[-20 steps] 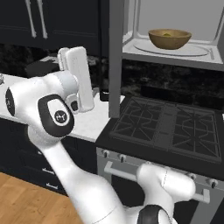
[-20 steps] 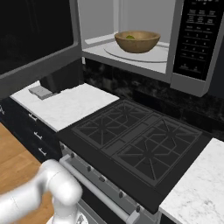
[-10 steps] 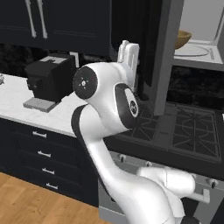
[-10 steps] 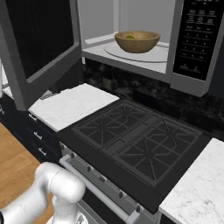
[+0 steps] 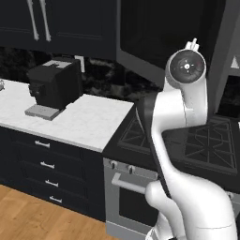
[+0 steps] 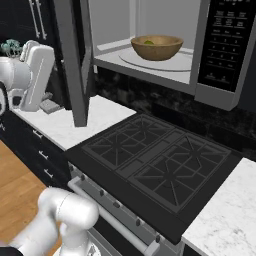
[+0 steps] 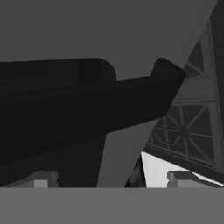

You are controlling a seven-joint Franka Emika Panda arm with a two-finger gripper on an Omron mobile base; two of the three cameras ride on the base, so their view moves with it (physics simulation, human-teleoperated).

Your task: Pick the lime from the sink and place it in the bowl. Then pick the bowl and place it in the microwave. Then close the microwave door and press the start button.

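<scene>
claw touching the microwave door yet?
Cannot tell. Hand view puts the microwave door right before the open claw, but neither contact nor a gap shows plainly.

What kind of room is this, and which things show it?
It looks like a home kitchen. A microwave with a wooden bowl inside hangs above a black gas stove, and a coffee machine stands on the marble counter.

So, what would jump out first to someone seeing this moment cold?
The wooden bowl with the lime in it, sitting on the turntable inside the open microwave above the black stove. Then the microwave door, swung partway out on the left of the right base view, with the white arm just behind it. A black coffee machine stands on the marble counter to the left.
</scene>
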